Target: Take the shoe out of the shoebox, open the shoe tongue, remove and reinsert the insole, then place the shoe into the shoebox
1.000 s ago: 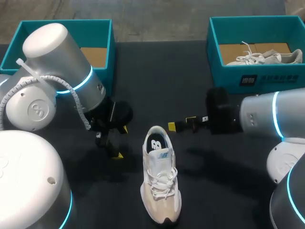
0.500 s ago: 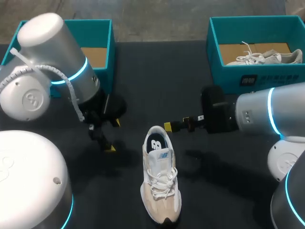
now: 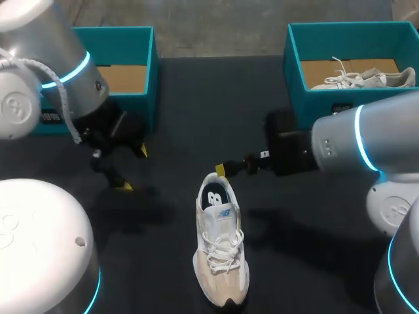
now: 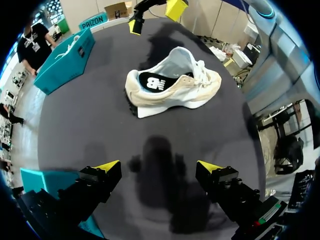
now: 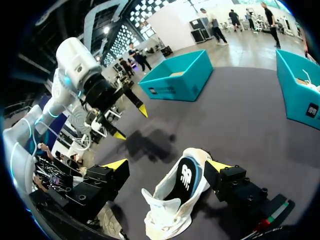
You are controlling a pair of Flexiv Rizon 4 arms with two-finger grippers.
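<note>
**Shoe out on tabletop, right claw open at the heel**

The shoe [image 3: 221, 248] sat on its sole in the lower middle of the frame, toe toward the bottom edge. The right claw [image 5: 167, 165] hung open just at the heel collar. In its wrist view the shoe showed between and under the fingers; contact was not clear. The left claw [image 3: 133, 169] was open and empty, well apart at middle left.

Likely step: open the tongue [image 3: 224, 212], then pull the dark insole [image 3: 215, 197]. To do it well, one claw should pin the shoe so it would not slide. The other should pinch the tongue's top edge and lift toward the toe. Both are thin edges, so a low approach seemed best. The laces [image 3: 221, 245] looked tied and might limit the opening.

The left shoebox [image 3: 141, 46], upper left, looked empty. The right shoebox [image 3: 327, 98], upper right, held a second shoe [image 3: 363, 78]. Neither blocked the shoe on the tabletop [image 3: 209, 111].
</note>
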